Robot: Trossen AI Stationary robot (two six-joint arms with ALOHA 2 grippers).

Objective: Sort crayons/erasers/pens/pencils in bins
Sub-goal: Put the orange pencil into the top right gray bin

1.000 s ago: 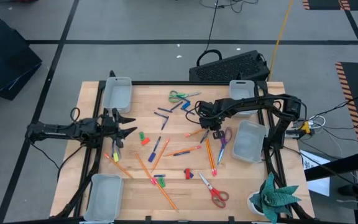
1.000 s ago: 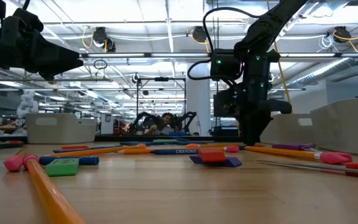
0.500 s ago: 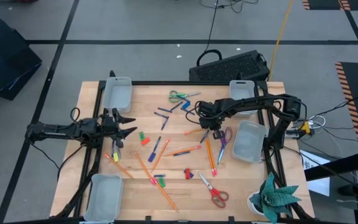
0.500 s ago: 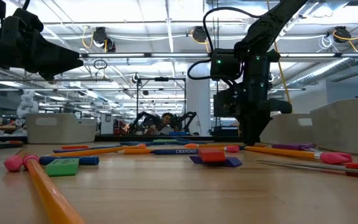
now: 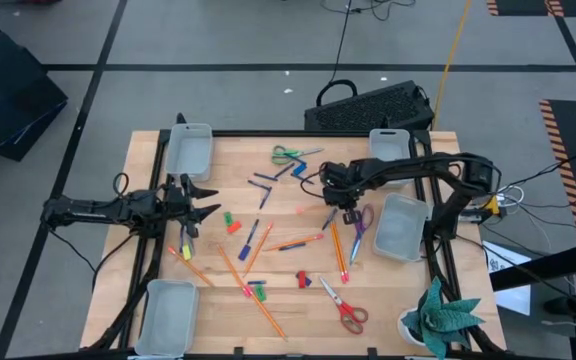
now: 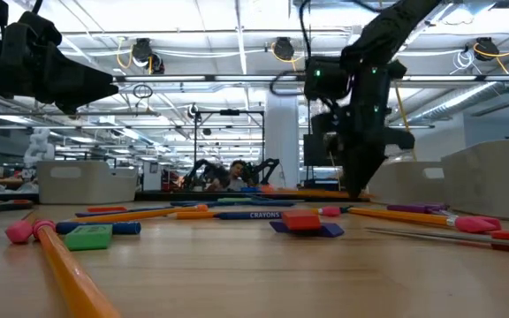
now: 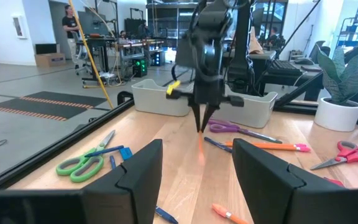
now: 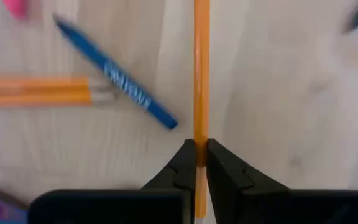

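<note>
1. Right hand (image 8: pixel 196 163) is clamped tight on an orange pencil (image 8: pixel 201 74), fingers pinching it near one end, over the middle-right of the desk (image 5: pixel 148 250).
2. In the low view the pencil (image 6: pixel 312 191) hangs just above the wood.
3. A blue crayon (image 8: pixel 114 78) lies just beside it.
4. Left hand (image 5: pixel 208 200) hovers at the desk's left side, fingers spread apart, gripping nothing.
5. Nearest bin (image 5: pixel 400 226) sits beside the right arm.
</note>
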